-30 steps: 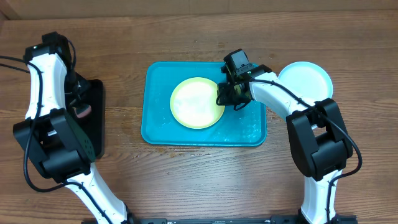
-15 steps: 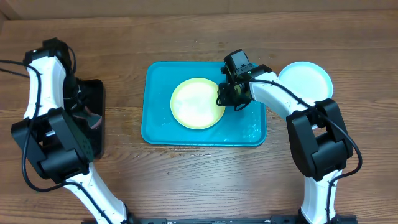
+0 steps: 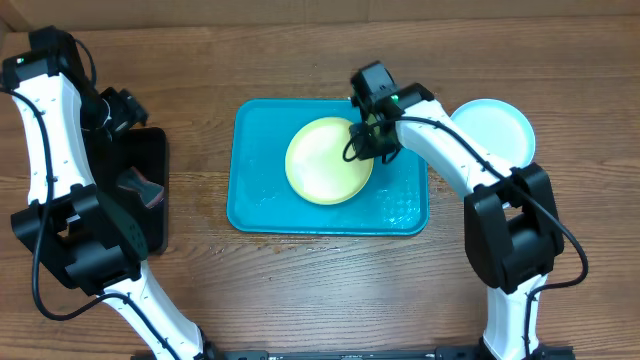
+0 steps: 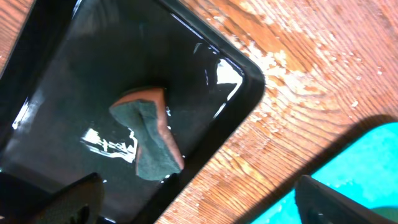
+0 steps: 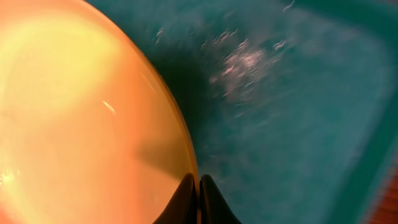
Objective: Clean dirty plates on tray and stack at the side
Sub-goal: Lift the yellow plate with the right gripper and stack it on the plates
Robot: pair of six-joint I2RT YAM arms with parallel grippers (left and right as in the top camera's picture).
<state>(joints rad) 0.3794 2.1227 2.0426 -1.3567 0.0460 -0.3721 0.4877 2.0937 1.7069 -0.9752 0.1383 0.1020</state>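
Observation:
A yellow-green plate (image 3: 325, 160) lies tilted over the turquoise tray (image 3: 260, 200), its right edge raised. My right gripper (image 3: 364, 143) is shut on that rim. In the right wrist view the fingertips (image 5: 199, 188) pinch the plate (image 5: 81, 118) edge above the wet tray (image 5: 298, 112). A pale blue plate (image 3: 490, 128) rests on the table right of the tray. My left gripper (image 3: 126, 110) hangs open and empty above the far end of the black tray (image 3: 155, 150). Its fingers (image 4: 74, 199) stand wide apart in the left wrist view.
A green and orange sponge (image 4: 149, 140) lies in the wet black tray (image 4: 68, 68), also seen from overhead as the sponge (image 3: 140, 188). Water droplets spot the wood (image 4: 292, 68) between the two trays. A corner of the turquoise tray (image 4: 367, 162) shows at lower right.
My left gripper opened, left the sponge in the black tray and rose toward the back. My right gripper lifted the yellow-green plate's edge, shifting the plate right and back.

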